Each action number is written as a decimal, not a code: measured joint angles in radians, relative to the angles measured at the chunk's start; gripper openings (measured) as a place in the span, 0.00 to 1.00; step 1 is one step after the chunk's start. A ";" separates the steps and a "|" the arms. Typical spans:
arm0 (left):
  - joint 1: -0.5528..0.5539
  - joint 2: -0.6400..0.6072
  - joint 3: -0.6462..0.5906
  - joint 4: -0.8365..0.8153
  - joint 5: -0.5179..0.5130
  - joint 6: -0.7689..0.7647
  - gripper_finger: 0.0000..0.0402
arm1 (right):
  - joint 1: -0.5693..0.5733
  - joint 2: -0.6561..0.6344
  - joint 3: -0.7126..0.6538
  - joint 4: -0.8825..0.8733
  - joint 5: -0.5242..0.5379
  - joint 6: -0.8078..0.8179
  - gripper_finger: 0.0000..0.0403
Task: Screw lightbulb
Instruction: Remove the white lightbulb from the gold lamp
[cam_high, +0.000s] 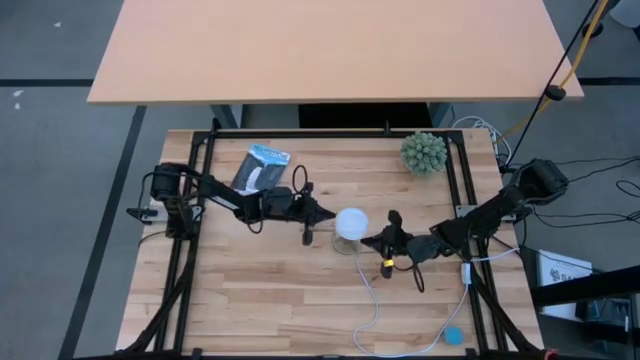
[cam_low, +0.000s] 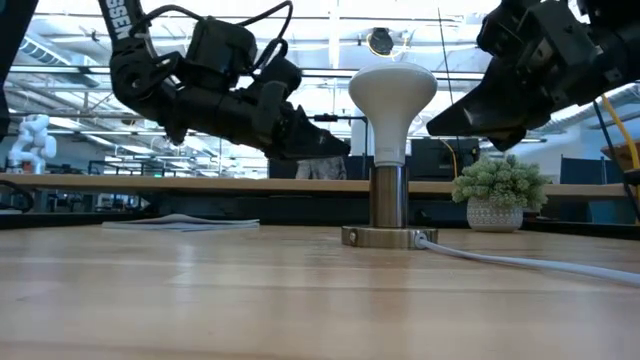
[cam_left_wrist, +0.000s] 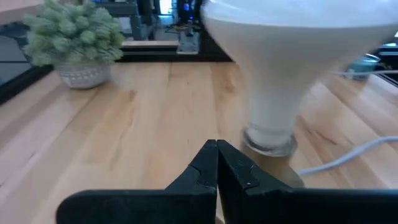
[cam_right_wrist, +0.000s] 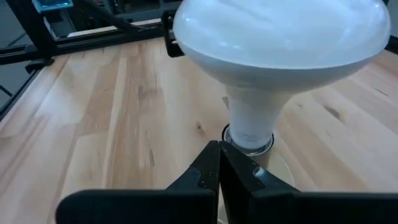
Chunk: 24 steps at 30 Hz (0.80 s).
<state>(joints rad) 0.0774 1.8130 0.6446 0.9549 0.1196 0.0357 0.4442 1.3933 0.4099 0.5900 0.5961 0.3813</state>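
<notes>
The white frosted lightbulb (cam_high: 350, 222) stands upright, dome up, its narrow base in the metal socket (cam_low: 389, 210) on the round disc foot (cam_low: 390, 238) at the table's middle. It also shows in the left wrist view (cam_left_wrist: 292, 74) and the right wrist view (cam_right_wrist: 273, 56). My left gripper (cam_high: 325, 213) is shut and empty just left of the bulb, above the table. My right gripper (cam_high: 372, 240) is shut and empty just right of it, at about the same height.
A white cord (cam_high: 375, 320) runs from the socket toward the near edge and past a small round blue object (cam_high: 454, 336). A spiky green plant in a pot (cam_high: 424, 152) stands at the far right. A dark booklet (cam_high: 260, 168) lies at the far left.
</notes>
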 joint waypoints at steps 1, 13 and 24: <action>0.006 0.000 0.005 -0.004 0.000 0.000 0.00 | -0.001 0.000 0.000 0.000 -0.001 0.000 0.00; 0.013 0.133 0.152 -0.028 0.142 0.001 0.00 | -0.017 0.011 0.000 -0.010 -0.105 0.067 0.00; 0.038 0.132 0.159 -0.009 0.152 0.003 0.00 | -0.011 0.142 0.051 0.066 -0.098 0.082 0.00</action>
<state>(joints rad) 0.1158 1.9453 0.8031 0.9457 0.2715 0.0387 0.4335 1.5354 0.4611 0.6560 0.4976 0.4629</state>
